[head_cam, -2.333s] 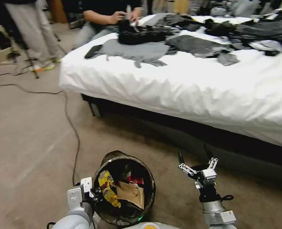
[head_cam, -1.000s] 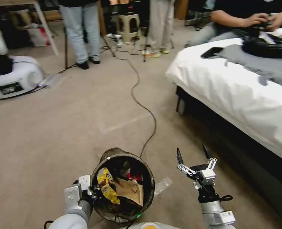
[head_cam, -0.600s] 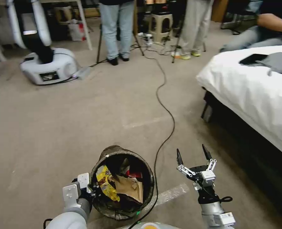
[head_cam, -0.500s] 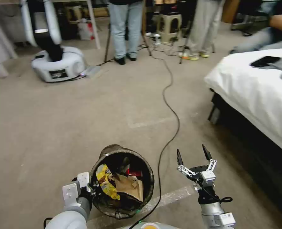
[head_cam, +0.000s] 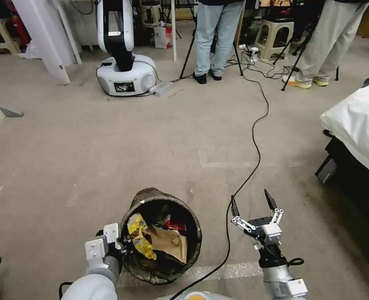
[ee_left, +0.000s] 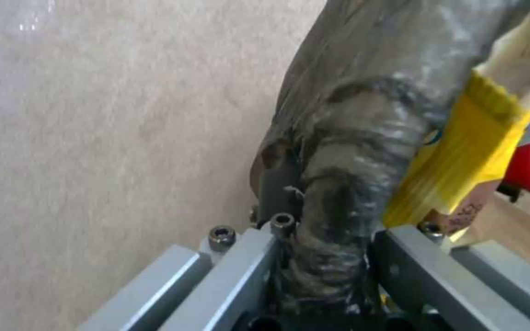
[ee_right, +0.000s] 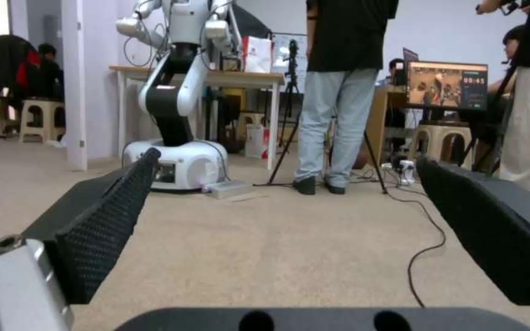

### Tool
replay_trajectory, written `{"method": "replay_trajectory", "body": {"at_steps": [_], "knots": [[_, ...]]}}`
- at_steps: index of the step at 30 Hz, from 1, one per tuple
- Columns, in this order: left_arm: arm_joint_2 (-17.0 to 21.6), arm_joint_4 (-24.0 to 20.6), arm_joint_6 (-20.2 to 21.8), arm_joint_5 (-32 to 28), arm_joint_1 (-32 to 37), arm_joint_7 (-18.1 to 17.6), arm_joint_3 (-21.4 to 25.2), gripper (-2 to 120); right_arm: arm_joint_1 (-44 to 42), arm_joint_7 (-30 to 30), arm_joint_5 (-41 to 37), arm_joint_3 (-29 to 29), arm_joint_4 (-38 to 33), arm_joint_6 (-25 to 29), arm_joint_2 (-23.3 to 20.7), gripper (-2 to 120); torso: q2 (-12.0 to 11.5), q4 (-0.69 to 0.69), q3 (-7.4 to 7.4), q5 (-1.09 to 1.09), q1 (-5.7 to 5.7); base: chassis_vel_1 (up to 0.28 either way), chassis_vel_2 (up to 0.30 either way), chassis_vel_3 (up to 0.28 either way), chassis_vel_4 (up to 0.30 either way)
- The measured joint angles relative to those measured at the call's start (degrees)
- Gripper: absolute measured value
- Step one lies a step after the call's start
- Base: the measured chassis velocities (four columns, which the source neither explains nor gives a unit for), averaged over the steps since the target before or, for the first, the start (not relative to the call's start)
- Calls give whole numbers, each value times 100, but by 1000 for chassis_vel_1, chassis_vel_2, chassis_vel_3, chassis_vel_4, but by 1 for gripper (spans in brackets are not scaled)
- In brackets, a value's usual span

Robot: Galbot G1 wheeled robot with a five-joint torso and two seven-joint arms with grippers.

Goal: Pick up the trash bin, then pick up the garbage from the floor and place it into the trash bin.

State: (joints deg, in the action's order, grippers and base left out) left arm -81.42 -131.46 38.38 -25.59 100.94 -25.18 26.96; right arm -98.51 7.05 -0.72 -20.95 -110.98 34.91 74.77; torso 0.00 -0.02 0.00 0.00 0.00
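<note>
the left pincer (head_cam: pixel 120 246) is clenched on the bag-lined rim of the trash bin (head_cam: pixel 195 241), carrying it low at the robot's front so garbage (head_cam: pixel 159 243) stays inside. the right pincer (head_cam: pixel 253 204) hangs released beside it, free for pickups.

The left gripper (head_cam: pixel 124 243) is held low at the robot's left front, jaws clamped on the trash bin (head_cam: pixel 195 233) rim; the right gripper (head_cam: pixel 251 204) is raised forward, fingers spread wide, nothing held.
</note>
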Motion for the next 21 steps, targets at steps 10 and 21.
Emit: {"method": "replay_trajectory", "body": {"at_steps": [10, 21], "knots": [[54, -119, 236, -547, -195, -184, 77, 0, -16, -2, 2, -15, 14, 28, 0, 100, 0, 2, 0, 0, 0, 0, 0, 0, 0], [118, -156, 367, -2084, -365, -911, 288, 0, 10, -39, 38, 112, 84, 87, -18, 100, 0, 3, 0, 0, 0, 0, 0, 0, 0]]}}
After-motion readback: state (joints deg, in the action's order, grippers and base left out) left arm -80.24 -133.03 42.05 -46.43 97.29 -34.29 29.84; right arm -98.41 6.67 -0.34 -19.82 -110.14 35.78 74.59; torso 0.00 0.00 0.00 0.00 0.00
